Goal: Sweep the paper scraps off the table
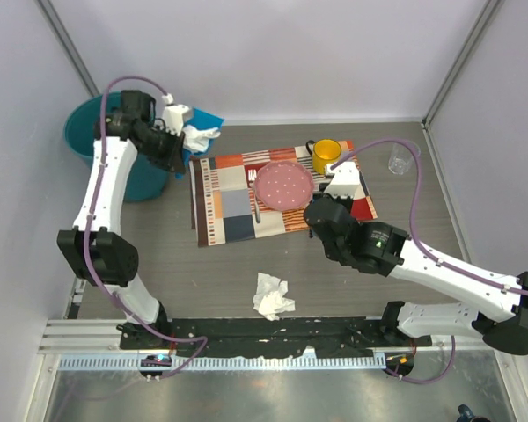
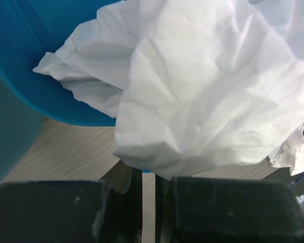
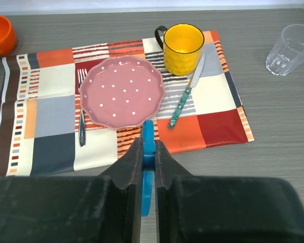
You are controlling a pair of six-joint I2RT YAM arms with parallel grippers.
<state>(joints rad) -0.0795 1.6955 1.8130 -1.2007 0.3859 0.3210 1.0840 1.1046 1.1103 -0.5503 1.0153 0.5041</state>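
One crumpled white paper scrap (image 1: 271, 296) lies on the grey wood-grain table (image 1: 176, 264) near the front middle. My left gripper (image 1: 183, 141) is raised at the back left by the teal bin (image 1: 86, 123). It is shut on the handle of the blue dustpan (image 1: 213, 119), which carries white paper wads (image 1: 200, 136). In the left wrist view the wads (image 2: 202, 86) fill the dustpan (image 2: 35, 45) just past my nearly closed fingers (image 2: 126, 202). My right gripper (image 1: 327, 198) hovers over the placemat's near right edge, shut on a thin blue handle (image 3: 148, 132).
The patchwork placemat (image 1: 224, 207) holds a pink dotted plate (image 3: 121, 92), a yellow mug (image 3: 183, 48), a fork (image 3: 81, 121) and a knife (image 3: 186, 95). A clear glass (image 3: 290, 49) stands at the back right. An orange bowl (image 3: 0, 33) sits at the back left.
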